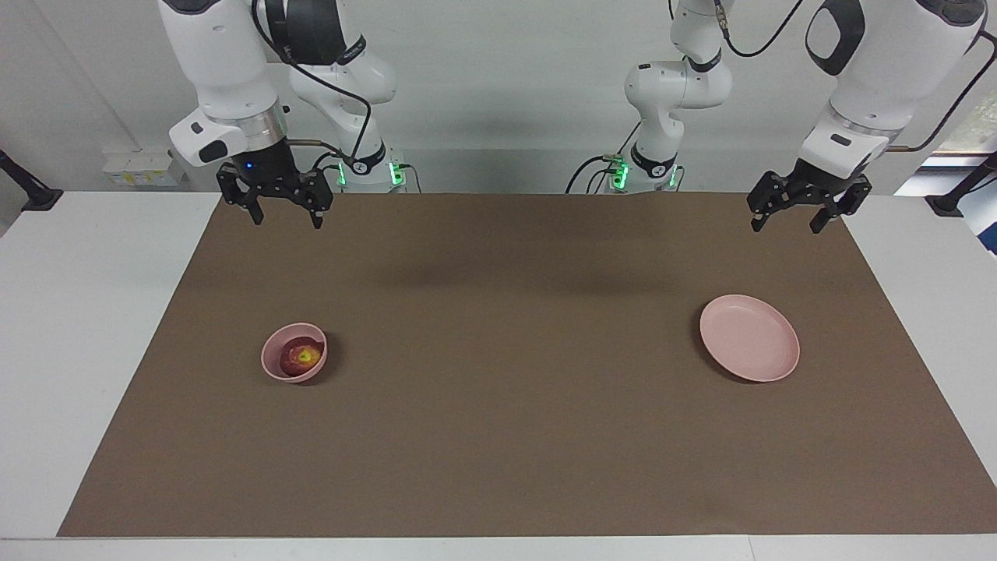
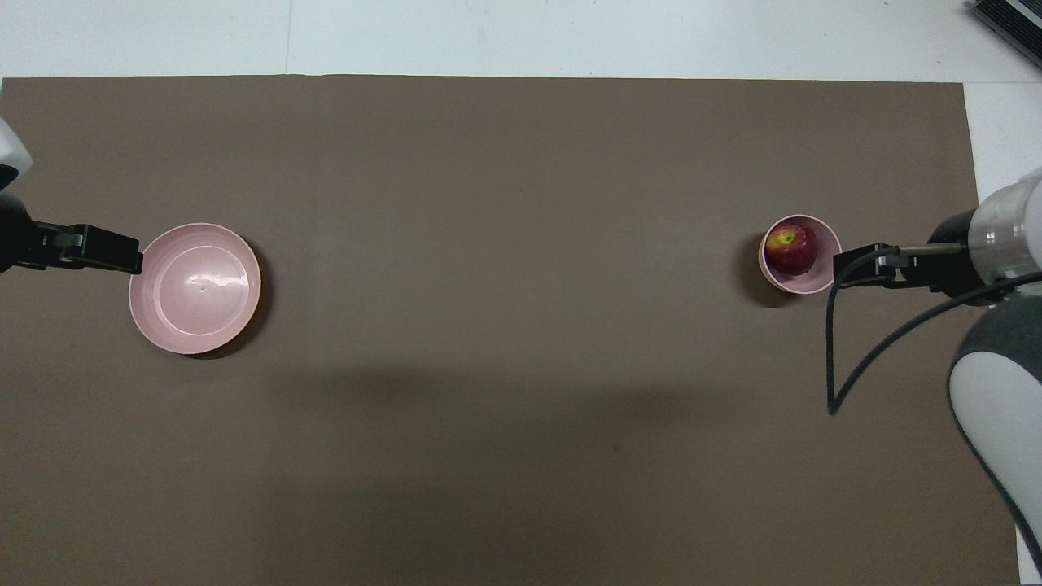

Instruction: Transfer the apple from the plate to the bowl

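Dark red apple [image 1: 302, 358] rests in the bowl [image 1: 274, 366]; the plate [image 1: 749, 337] lies bare; right gripper [image 1: 284, 219] and left gripper [image 1: 787, 225] hang raised, jaws open.

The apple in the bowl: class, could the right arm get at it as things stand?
Probably yes. The apple lies uncovered in the bowl; the right gripper, open, hangs high above the mat with nothing between.

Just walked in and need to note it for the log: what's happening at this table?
Nothing is being handled right now. The apple sits in the bowl toward the right arm's end of the table, and the plate lies bare toward the left arm's end. The right gripper hangs open and raised over the mat's right side. The left gripper waits open, raised, holding nothing.
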Controlling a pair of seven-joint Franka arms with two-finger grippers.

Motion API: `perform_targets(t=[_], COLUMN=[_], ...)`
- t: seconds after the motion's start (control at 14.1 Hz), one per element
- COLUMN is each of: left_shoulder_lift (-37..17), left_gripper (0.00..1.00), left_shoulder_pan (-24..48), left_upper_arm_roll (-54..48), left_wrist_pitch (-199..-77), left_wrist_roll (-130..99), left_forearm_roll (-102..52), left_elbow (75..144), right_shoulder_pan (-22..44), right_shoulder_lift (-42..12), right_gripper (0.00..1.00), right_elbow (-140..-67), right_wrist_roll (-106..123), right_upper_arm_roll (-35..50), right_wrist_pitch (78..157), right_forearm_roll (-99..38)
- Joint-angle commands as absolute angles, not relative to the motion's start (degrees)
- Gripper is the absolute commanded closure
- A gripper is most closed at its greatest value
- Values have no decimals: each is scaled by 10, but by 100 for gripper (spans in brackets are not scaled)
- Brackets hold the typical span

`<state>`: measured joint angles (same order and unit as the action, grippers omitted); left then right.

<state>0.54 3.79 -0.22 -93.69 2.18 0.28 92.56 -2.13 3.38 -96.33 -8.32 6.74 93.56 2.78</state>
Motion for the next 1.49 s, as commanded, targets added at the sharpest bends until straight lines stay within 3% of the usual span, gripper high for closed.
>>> perform_targets(t=[0.0, 0.57, 1.42], left_shoulder_lift=[18, 18, 18], left_gripper=[0, 0, 0], left_shoulder_pan=[33, 33, 33], left_upper_arm_roll=[-5, -5, -5], left_wrist_pitch=[-933, -933, -933], left_wrist_roll=[20, 20, 20], left_forearm_roll=[-4, -4, -4], left_elbow=[937, 937, 937], right_shoulder_pan=[-36, -33, -34], right_shoulder_lift=[17, 21, 19], right_gripper=[0, 0, 0], right_elbow=[-928, -933, -932], right_wrist_roll=[-52, -32, -32], right_upper_arm_roll=[64, 4, 4], right_wrist_pitch=[897, 883, 889], right_forearm_roll=[26, 7, 3])
